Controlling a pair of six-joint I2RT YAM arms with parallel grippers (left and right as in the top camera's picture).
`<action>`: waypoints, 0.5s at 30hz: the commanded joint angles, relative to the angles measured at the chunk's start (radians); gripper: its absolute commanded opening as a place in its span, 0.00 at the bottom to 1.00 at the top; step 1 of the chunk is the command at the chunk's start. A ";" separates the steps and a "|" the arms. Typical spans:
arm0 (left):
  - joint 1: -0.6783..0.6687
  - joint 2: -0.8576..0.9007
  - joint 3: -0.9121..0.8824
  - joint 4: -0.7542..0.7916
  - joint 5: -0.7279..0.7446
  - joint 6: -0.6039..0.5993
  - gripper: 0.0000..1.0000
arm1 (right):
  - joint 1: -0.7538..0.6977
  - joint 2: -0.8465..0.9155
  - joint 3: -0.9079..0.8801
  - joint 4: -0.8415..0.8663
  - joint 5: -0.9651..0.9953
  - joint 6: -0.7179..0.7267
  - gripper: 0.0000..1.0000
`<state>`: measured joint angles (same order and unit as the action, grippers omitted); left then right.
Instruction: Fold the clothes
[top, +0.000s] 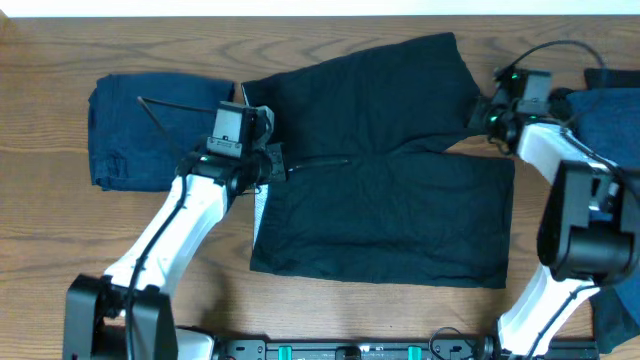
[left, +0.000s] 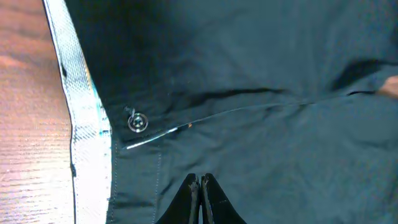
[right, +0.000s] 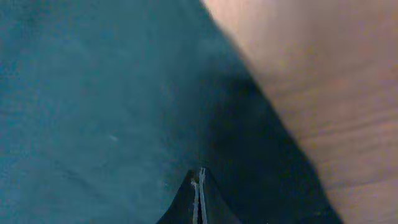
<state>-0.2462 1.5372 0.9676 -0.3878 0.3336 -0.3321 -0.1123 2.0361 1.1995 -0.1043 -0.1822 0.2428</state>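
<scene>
While the left arm (top: 165, 235) reaches from 7 o'clock up toward the middle of the table (top: 60, 230), its left hand (left: 199, 182) sits at the 9 o'clock edge of the black garment (top: 390, 190). The fingers are pressed flat together with no gap, tips well above the cloth. Whether a fold is pinched between them I cannot tell. The right arm (top: 560, 170) rises from 5 o'clock and bends in to the garment's 2 o'clock corner. The right hand (right: 199, 180) is likewise closed tight, over dark fabric near its edge, with bare wood at 1 o'clock in the wrist view.

The black garment lies spread across the table's centre, a crease running across its middle. Near the left hand a metal button (left: 137, 122) shows, and a pale edge (left: 78, 118) lines the garment's side. A navy garment (top: 150, 130) lies folded at 10 o'clock, just beside the black one. A blue cloth (top: 615, 115) lies at 3 o'clock, partly behind the right arm and cut off by the frame.

From above, the left wrist hides the black garment's 9 o'clock corner. The right wrist view is blurred.
</scene>
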 joint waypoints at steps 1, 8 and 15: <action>-0.001 0.012 0.003 -0.005 -0.014 0.014 0.06 | -0.005 0.025 -0.005 -0.016 0.081 -0.020 0.01; -0.001 0.023 0.003 -0.026 -0.053 0.013 0.06 | -0.043 0.021 -0.005 -0.176 0.216 0.078 0.01; -0.002 0.049 0.001 -0.052 -0.125 0.013 0.07 | -0.064 0.021 -0.005 -0.235 0.246 0.069 0.01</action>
<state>-0.2462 1.5608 0.9676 -0.4400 0.2493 -0.3321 -0.1551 2.0220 1.2251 -0.3126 -0.0433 0.2974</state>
